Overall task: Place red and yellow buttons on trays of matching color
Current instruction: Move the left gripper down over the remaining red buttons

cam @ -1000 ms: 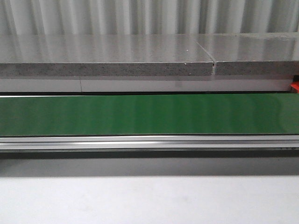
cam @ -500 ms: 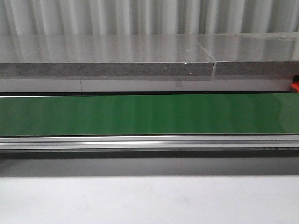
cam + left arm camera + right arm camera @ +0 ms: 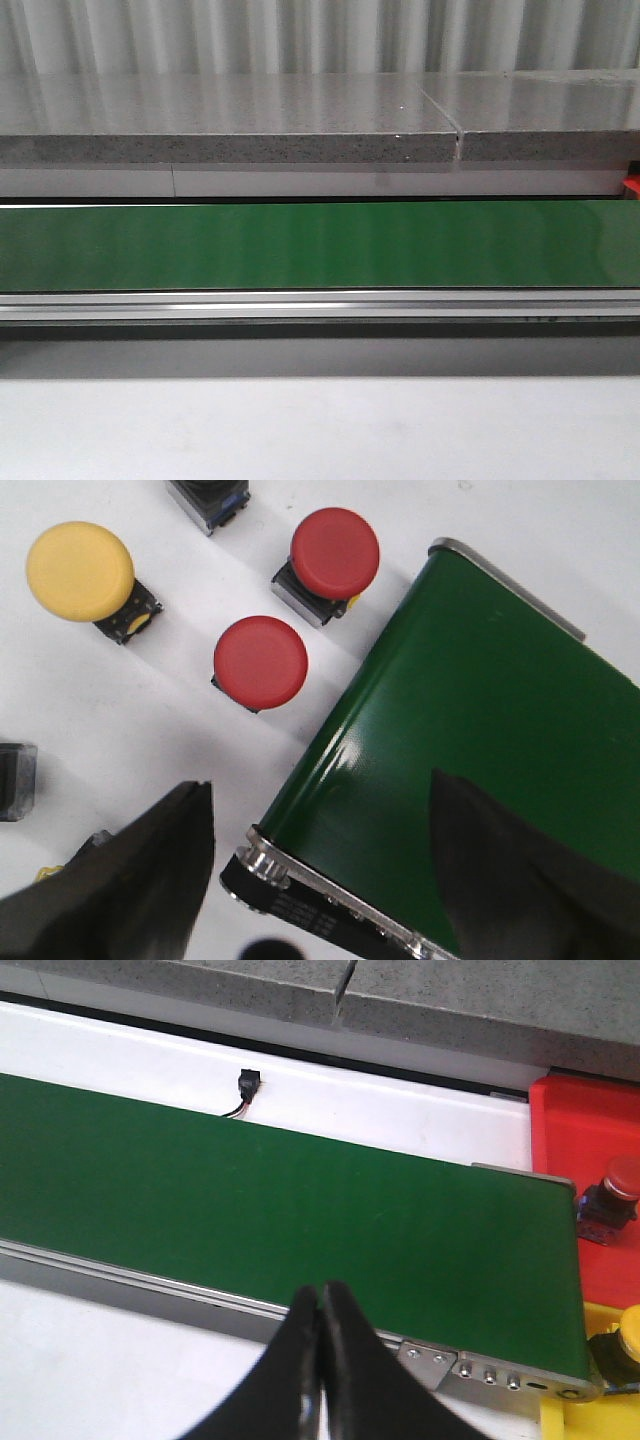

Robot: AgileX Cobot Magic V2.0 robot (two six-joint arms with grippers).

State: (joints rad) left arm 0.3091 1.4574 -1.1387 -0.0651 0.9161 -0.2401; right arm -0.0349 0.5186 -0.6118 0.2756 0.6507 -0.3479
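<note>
In the left wrist view, two red buttons [image 3: 335,552] [image 3: 261,662] and a yellow button [image 3: 80,570] stand on the white table beside the end of the green belt [image 3: 480,710]. My left gripper [image 3: 320,810] hangs open above the belt's corner, holding nothing. In the right wrist view, a red tray [image 3: 585,1120] holds a red button [image 3: 612,1188]. A yellow tray [image 3: 600,1415] below it holds a yellow button [image 3: 625,1340]. My right gripper [image 3: 320,1295] is shut and empty over the belt's near rail. Neither gripper shows in the front view.
The green conveyor belt [image 3: 320,245] spans the front view, with a grey stone ledge [image 3: 230,120] behind it and a sliver of the red tray [image 3: 632,187] at the right edge. A dark button [image 3: 208,500] and a grey block [image 3: 15,780] lie near the left gripper. A small black connector [image 3: 247,1085] sits behind the belt.
</note>
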